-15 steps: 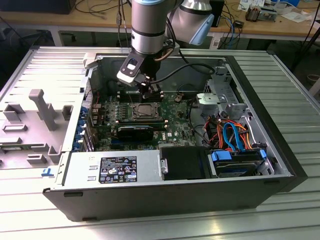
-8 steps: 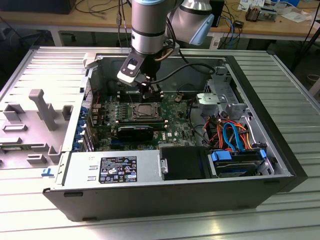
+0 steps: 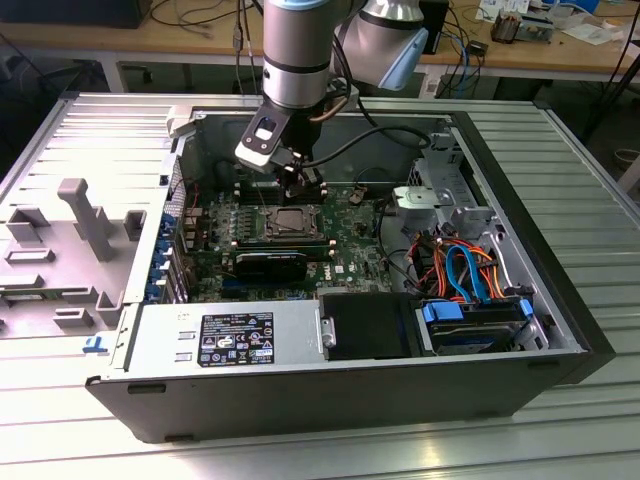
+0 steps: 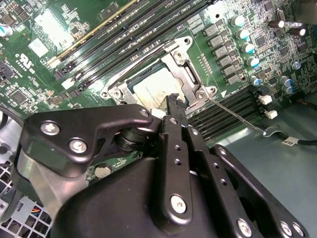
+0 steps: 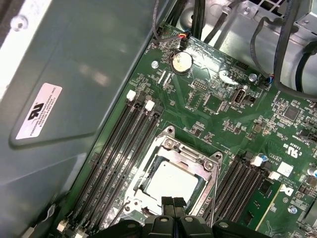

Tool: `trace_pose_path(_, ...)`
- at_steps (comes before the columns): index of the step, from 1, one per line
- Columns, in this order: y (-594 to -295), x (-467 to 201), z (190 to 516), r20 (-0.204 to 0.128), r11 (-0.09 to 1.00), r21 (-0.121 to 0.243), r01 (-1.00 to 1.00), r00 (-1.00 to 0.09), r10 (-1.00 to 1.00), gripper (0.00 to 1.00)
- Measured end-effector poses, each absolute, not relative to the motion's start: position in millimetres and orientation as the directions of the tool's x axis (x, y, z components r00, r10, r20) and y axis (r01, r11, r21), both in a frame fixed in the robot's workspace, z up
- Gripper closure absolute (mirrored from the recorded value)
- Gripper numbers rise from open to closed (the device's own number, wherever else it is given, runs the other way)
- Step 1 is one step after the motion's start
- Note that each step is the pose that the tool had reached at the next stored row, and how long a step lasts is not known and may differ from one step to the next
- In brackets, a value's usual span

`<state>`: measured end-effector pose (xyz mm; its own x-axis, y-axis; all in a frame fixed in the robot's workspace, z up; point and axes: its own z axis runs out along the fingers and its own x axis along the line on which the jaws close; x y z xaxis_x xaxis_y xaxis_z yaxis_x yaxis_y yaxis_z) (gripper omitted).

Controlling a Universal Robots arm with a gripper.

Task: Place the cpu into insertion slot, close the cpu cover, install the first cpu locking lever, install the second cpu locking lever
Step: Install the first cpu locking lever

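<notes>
Where the cpu (image 5: 171, 184) sits, the pincer (image 5: 173, 202) (tips together) hangs near.

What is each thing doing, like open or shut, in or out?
cpu, seated in the insertion slot.
cpu cover, down flat over the cpu.
locking lever, swung out, not latched.
gripper, shut, at the slot's edge.
computer case, open, side panel off.

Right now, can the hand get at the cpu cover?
Likely yes: in the first wrist view the hand hangs right by the cpu cover, with nothing lying between them.
</notes>
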<state>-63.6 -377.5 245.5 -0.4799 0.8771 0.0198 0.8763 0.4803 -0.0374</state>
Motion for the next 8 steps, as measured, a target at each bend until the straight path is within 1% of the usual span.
trace_pose_path(8,-377.5,-63.7,245.5,0.02,0.49,-0.037,0.871,-0.489,0.872,0.89)
